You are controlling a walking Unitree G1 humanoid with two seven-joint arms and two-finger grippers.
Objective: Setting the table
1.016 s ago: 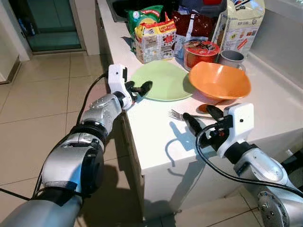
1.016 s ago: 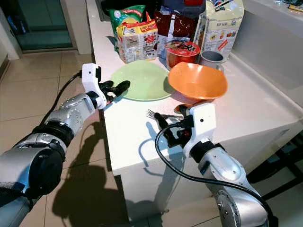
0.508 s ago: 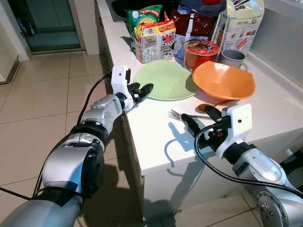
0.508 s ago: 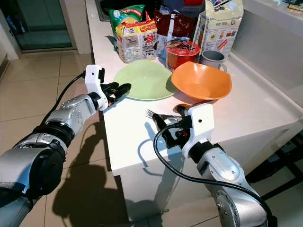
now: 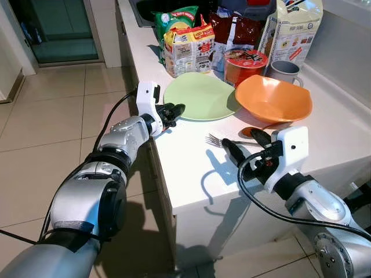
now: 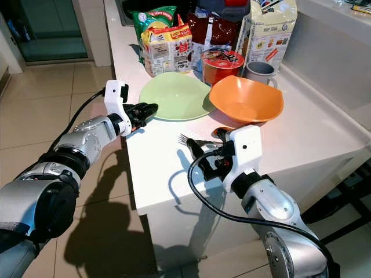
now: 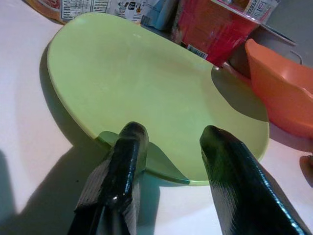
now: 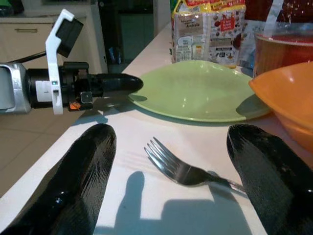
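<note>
- We see the white tabletop (image 5: 324, 124), with food packets standing at its far end.
- On it, the round pale-green plate (image 5: 203, 95) lies touching the orange plastic bowl (image 5: 272, 99) on its right.
- Our left tool (image 5: 172, 110) sits at the plate's near-left rim, its fingers (image 7: 124, 161) narrowly parted over the edge.
- Our right tool (image 5: 243, 145) hangs wide open above the silver metal fork (image 8: 183, 169), which lies flat on the tabletop.

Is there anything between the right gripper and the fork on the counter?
Nothing visible. The fork lies on bare white counter just ahead of the open right gripper, its tines toward the green plate.
</note>
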